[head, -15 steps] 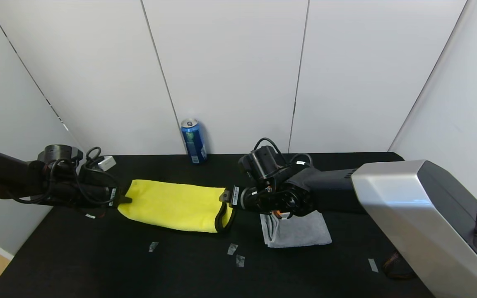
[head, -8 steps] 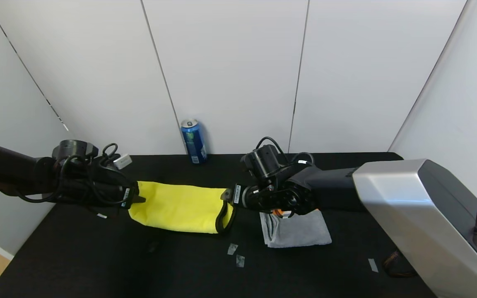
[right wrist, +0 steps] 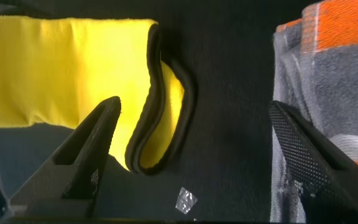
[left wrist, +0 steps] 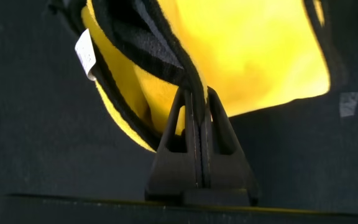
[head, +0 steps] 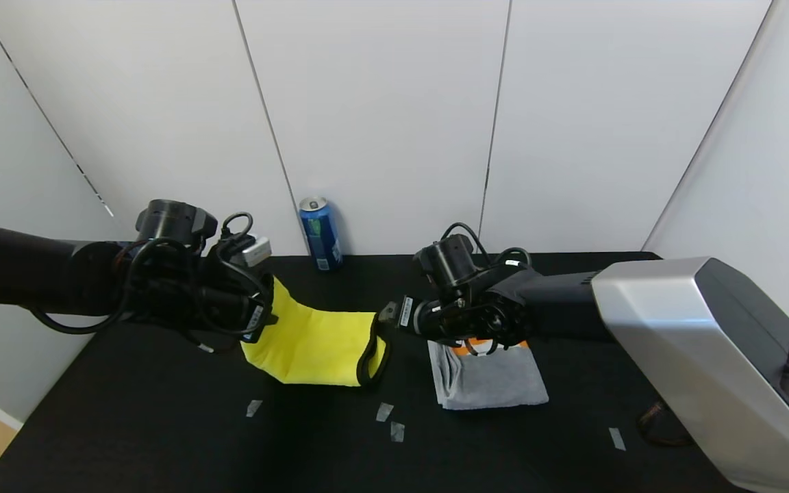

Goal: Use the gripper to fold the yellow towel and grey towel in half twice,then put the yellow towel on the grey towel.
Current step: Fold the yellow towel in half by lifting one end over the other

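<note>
The yellow towel lies left of centre on the black table, its black-trimmed right end curled up. My left gripper is shut on the towel's left edge and holds it raised off the table. In the left wrist view the left gripper pinches the black trim, with the yellow towel and its white tag beyond. My right gripper hovers open just right of the towel's curled end. The right wrist view shows the right gripper wide open with nothing between its fingers, the yellow towel on one side and the grey towel on the other. The grey towel lies folded, orange stripe showing.
A blue can stands at the back of the table against the white wall. Small tape bits lie on the front part of the black table. The table's left edge drops off near my left arm.
My left gripper has carried the towel's left end up and to the right, shortening the flat part of the towel. My right gripper has drawn back slightly to the right, still open.
</note>
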Robot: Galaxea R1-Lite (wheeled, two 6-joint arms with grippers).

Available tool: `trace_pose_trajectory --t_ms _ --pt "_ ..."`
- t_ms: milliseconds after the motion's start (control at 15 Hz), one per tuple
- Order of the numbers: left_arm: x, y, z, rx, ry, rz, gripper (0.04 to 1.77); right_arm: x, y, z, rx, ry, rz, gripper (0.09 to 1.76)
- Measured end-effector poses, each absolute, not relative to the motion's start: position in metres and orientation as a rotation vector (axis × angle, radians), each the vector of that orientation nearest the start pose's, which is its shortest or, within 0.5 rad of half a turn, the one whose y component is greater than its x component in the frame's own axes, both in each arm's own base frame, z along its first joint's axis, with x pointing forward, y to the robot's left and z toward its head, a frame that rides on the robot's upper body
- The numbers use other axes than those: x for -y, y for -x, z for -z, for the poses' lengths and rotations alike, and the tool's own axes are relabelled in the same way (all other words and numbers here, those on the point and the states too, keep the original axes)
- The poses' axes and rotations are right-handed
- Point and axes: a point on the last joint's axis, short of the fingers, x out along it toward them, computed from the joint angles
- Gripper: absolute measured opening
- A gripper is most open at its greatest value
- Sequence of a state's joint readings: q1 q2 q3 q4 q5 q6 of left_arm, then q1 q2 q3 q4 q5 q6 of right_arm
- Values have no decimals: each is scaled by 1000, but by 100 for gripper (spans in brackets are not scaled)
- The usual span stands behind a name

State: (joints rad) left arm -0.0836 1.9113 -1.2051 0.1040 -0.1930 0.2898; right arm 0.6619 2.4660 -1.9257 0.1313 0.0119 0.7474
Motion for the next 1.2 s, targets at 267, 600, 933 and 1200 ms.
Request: trace_pose_trajectory --t_ms 267,600,933,1200 --pt "74 -341 -154 -762 -306 418 10 -297 -408 -101 -834 -544 -353 171" --pt "109 -330 -144 -788 -355 484 10 -276 -418 -119 -812 -618 -347 171" --pt "139 -320 -122 -839 -415 531 10 -257 -421 -145 -773 -657 -360 171" --pt "156 -316 -104 -884 -441 561 10 -253 -418 -155 -759 -664 -366 171"
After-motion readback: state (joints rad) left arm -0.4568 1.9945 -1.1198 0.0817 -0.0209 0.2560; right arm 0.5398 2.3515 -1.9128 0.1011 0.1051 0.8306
